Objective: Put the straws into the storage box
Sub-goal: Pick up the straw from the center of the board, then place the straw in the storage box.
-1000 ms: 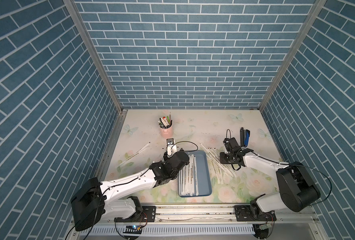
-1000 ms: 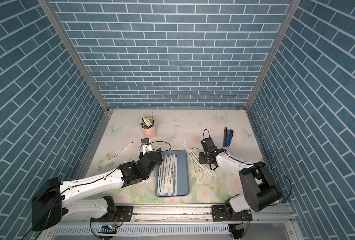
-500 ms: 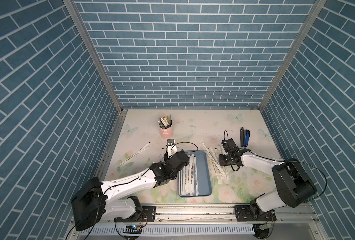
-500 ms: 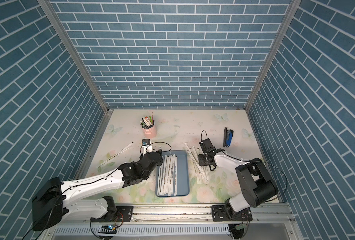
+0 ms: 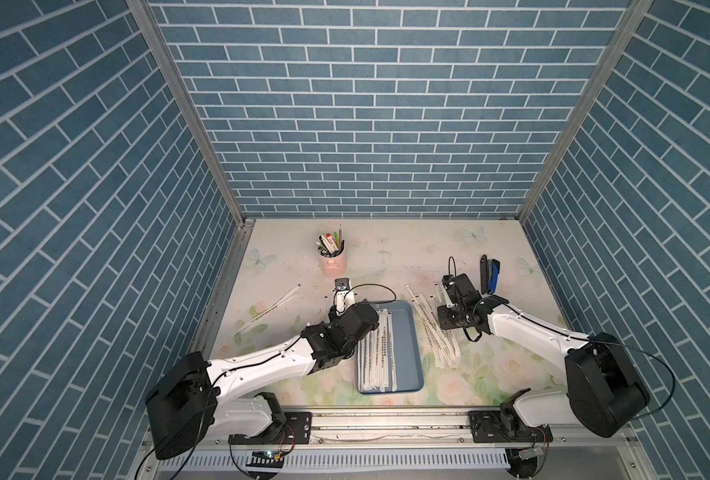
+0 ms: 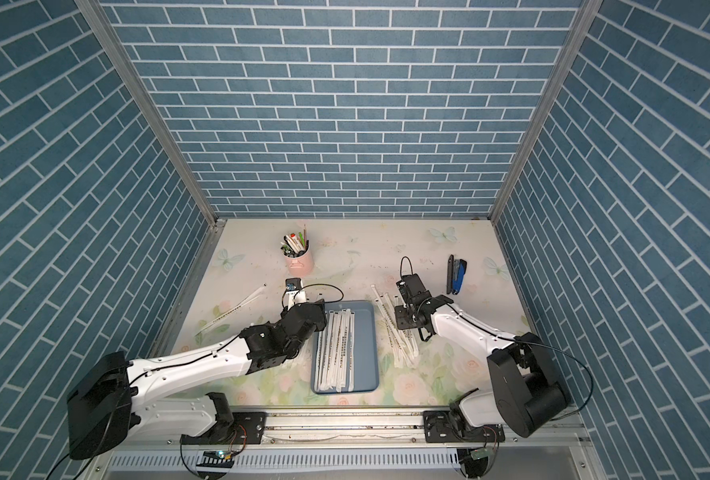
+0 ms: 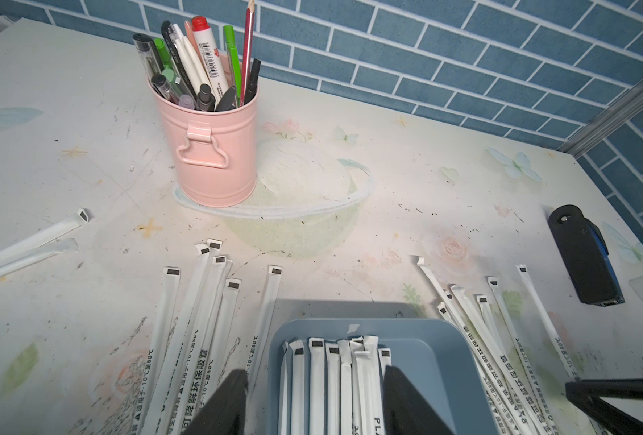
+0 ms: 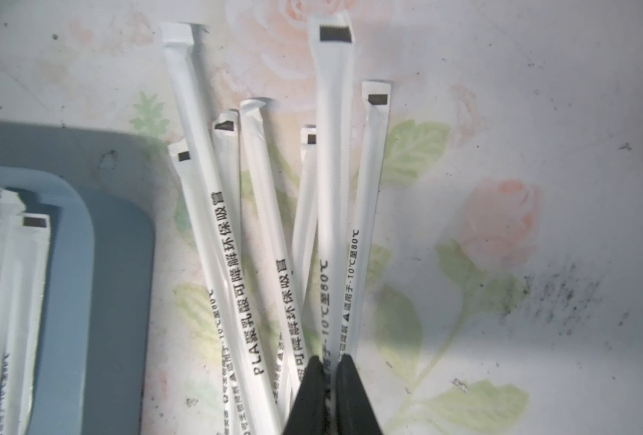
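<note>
The storage box is a shallow blue tray at the table's middle, with several white-wrapped straws lying lengthwise in it. A loose pile of straws lies just right of it, and more lie on its left and far left. My right gripper points down into the pile and is shut on one straw, pinched between its black fingertips. My left gripper stands open over the box's back-left corner. One finger is outside the box wall and the other is over the boxed straws.
A pink cup of pens stands behind the box. A blue-and-black stapler lies at the back right, close to my right wrist. Brick-pattern walls close in three sides.
My right gripper has shifted slightly left over the pile and closed from partly open onto a straw. The left arm has not moved.
</note>
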You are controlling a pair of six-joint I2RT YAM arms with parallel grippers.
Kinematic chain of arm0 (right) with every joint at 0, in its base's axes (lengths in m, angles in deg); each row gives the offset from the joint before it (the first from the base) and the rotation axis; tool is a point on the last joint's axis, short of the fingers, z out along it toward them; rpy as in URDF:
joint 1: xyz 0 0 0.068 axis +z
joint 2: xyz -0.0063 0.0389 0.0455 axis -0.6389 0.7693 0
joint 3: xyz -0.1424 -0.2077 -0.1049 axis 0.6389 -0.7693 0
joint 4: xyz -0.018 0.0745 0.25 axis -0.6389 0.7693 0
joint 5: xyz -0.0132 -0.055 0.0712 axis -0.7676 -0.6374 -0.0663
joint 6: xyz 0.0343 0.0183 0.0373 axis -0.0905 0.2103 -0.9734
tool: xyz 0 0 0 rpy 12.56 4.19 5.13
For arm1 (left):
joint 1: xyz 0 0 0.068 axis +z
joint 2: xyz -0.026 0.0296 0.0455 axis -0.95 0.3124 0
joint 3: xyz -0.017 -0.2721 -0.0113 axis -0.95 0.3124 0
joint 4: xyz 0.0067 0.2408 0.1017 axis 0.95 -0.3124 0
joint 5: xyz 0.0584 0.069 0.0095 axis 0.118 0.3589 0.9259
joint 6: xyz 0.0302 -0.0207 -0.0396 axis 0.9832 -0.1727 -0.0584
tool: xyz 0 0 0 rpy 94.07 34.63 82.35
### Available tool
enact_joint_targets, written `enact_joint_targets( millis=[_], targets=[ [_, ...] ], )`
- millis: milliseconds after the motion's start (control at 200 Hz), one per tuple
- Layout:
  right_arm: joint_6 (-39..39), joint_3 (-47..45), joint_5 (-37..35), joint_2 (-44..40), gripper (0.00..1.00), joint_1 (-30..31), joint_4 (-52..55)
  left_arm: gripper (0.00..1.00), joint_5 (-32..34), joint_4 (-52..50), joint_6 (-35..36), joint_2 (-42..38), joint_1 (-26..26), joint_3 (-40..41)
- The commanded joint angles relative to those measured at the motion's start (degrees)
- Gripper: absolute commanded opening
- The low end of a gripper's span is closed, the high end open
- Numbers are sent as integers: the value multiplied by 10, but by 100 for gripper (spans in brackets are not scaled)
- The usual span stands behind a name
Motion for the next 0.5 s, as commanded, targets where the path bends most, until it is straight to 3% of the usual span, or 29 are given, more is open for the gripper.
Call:
enact_joint_targets(
  millis=[0, 75, 305, 495],
  targets=[
    [-56, 23, -9, -27, 10, 32, 29, 61, -16, -3, -13, -18, 18, 16],
    [-124, 31, -16, -41, 8, 77, 21, 60, -35, -13, -28, -27, 39, 23],
    [-374, 36, -161, -45, 7, 260, -27, 59, -51, -55, -41, -71, 73, 39],
    [-432, 61, -174, 62, 7, 337, -52, 59, -74, -48, -34, -101, 86, 57]
  ],
)
